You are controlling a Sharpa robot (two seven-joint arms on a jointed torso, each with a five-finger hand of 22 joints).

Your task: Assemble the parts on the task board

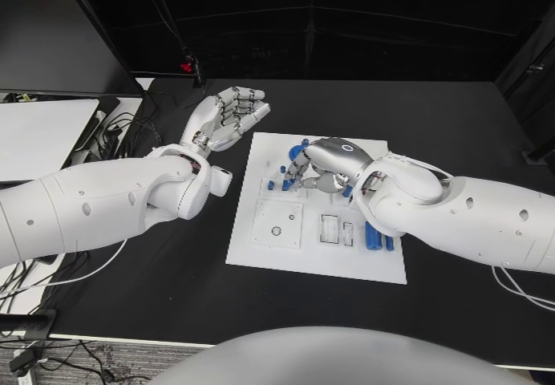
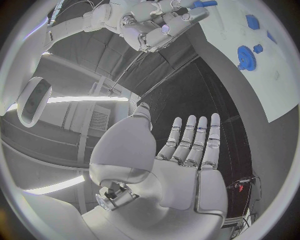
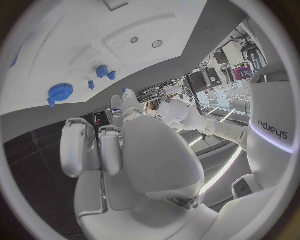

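The left hand (image 1: 229, 115) hovered with fingers (image 2: 195, 142) spread, empty. The right hand (image 1: 321, 163) pinched a small blue part (image 2: 201, 4) above the white task board (image 1: 269, 241); "edjeys" showed nearby.

A black table (image 1: 139, 281) carries the white task board (image 1: 266, 249) at its middle; cables (image 1: 122, 128) trail near its far-left corner.

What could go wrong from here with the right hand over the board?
The right hand sits low over the task board, among small blue parts; a sideways sweep could knock them loose. Its fingertips show in the head view, with a small blue part at them. The left hand hovers open beyond the board, giving no support.
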